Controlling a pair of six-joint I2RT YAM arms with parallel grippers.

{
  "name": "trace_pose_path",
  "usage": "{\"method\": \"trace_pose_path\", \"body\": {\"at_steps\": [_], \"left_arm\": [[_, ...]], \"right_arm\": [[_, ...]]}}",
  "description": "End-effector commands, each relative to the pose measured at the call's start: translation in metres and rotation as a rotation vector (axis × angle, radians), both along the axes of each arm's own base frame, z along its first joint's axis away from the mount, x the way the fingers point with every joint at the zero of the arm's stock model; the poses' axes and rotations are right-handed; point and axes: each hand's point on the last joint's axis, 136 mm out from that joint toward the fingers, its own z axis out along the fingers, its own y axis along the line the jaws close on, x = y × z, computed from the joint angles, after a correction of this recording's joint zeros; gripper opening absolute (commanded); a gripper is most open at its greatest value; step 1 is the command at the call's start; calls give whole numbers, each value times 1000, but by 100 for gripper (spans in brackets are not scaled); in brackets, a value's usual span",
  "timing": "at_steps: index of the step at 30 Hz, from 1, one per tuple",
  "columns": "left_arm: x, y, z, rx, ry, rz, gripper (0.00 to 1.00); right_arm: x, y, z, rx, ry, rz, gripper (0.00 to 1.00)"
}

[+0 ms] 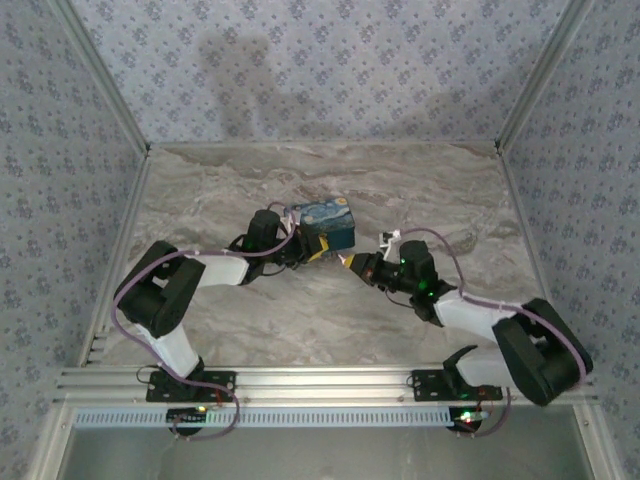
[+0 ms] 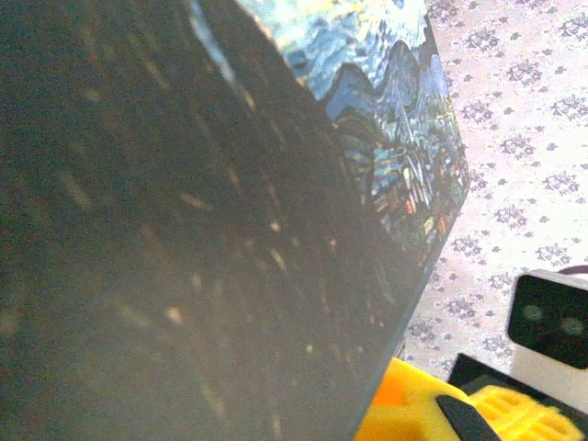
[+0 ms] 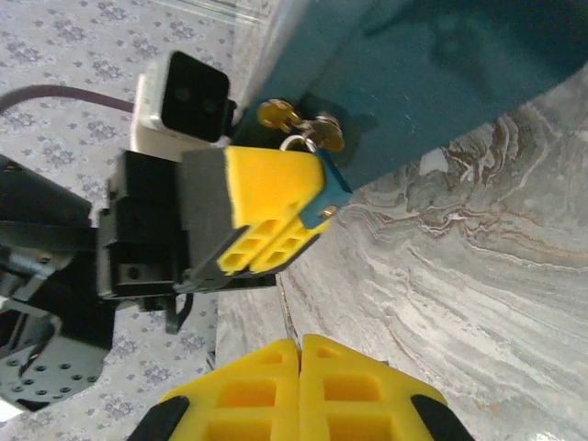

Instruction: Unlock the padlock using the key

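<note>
The tiny blue padlock point(image 3: 336, 188) hangs at the front of the painted box point(image 3: 441, 83), its thin silvery shackle through the gold hasp rings point(image 3: 276, 115). My left gripper point(image 3: 312, 207) is shut on the padlock, whose brass keyhole end pokes out below the fingers. My right gripper point(image 3: 299, 344) is shut a short way in front of it, apart from the lock. A thin silvery sliver, the key point(image 3: 288, 317) seen edge-on, sticks out between its fingertips toward the lock. From above, the left gripper point(image 1: 322, 250) and right gripper point(image 1: 348, 262) nearly meet at the box's near corner.
The blue-and-yellow painted box point(image 1: 325, 222) stands mid-table on the marble top point(image 1: 300, 310); its dark side point(image 2: 184, 230) looms close in the left wrist view. Patterned walls and aluminium posts point(image 1: 110, 90) enclose the table. Marble lies bare in front of and behind the box.
</note>
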Motion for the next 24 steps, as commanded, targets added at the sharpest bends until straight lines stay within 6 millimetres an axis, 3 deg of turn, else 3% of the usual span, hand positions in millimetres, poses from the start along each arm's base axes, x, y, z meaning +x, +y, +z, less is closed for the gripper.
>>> {"method": "trace_pose_path", "body": {"at_steps": [1, 8, 24], "left_arm": [[2, -11, 27, -67, -49, -35, 2], [2, -11, 29, -76, -53, -36, 2], [0, -11, 32, -99, -60, -38, 2]], "right_arm": [[9, 10, 7, 69, -39, -28, 0], [13, 20, -7, 106, -10, -30, 0], [21, 26, -16, 193, 24, -46, 0]]}}
